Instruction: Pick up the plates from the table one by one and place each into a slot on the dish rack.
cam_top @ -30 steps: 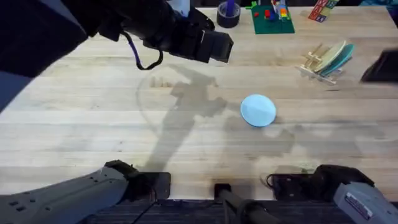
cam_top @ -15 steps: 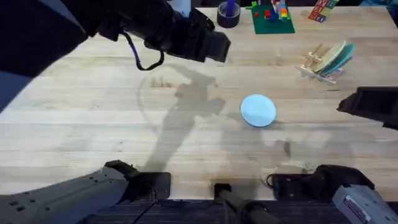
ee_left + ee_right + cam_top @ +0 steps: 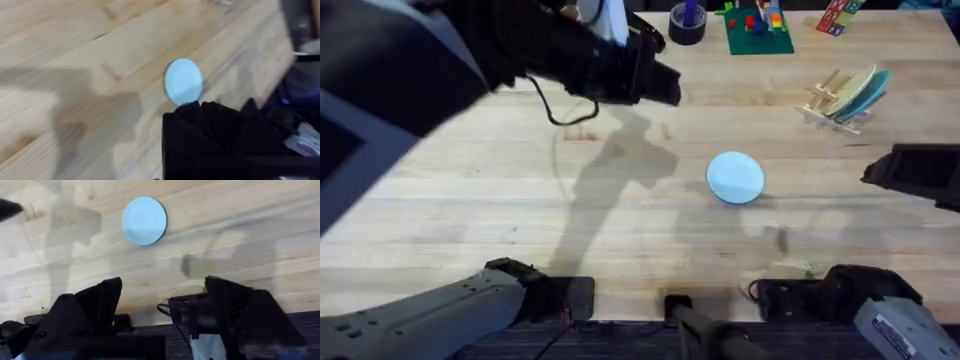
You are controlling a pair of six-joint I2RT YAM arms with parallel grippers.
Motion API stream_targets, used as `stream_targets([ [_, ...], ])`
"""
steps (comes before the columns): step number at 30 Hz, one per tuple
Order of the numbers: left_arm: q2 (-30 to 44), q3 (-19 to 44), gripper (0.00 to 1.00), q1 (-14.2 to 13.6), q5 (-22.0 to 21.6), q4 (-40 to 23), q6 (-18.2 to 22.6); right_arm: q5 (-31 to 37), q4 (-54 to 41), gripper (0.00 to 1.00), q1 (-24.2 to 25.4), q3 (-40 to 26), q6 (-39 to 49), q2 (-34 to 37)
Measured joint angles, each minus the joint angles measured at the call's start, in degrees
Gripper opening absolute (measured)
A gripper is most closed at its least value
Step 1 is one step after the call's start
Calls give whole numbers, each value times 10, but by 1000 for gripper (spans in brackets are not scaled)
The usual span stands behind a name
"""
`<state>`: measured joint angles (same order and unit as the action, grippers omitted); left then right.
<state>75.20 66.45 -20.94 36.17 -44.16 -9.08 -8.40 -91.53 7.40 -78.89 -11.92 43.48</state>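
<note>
A light blue plate [image 3: 735,177] lies flat on the wooden table [image 3: 470,200], right of centre; it also shows as a plate [image 3: 144,220] in the right wrist view and as a plate [image 3: 183,81] in the left wrist view. The dish rack [image 3: 828,103] stands at the far right with a pale yellow plate [image 3: 850,86] upright in a slot. My right gripper [image 3: 164,287] hovers open and empty, over the table's right side, short of the blue plate. It shows dark at the right edge as the right gripper [image 3: 895,172]. My left gripper [image 3: 658,85] hangs high over the far middle.
A darker teal plate [image 3: 873,92] stands in the rack behind the yellow one. Along the far edge sit a green baseplate [image 3: 758,32] with bricks, a dark tape roll [image 3: 687,23] and coloured blocks [image 3: 836,15]. The arms' bases line the near edge.
The right arm came in from the right edge a second ago and has held still since. The left arm dipped and drew slightly right. The blue plate has not moved.
</note>
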Motion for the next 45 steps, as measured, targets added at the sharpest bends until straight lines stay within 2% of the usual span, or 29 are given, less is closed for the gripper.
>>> stream_targets([
  [3,0,-56,43,1,59,66,-14,0,0,995,0,0,0,0],
  [7,0,-125,42,0,116,168,-58,0,0,995,0,0,0,0],
  [12,0,-182,42,0,150,220,-97,0,0,993,0,0,0,0],
  [19,23,-195,41,-10,166,257,-114,7,0,994,0,0,0,0],
  [25,82,-195,41,-40,187,317,-132,11,0,995,0,0,0,0],
  [32,141,-195,41,-48,196,360,-141,11,0,995,0,0,0,0],
  [37,186,-195,41,-78,198,396,-145,11,0,995,0,0,0,0],
  [41,217,-195,41,-95,198,406,-145,11,0,995,0,0,0,0],
  [45,234,-196,41,-96,198,411,-146,11,0,995,0,0,0,0],
])
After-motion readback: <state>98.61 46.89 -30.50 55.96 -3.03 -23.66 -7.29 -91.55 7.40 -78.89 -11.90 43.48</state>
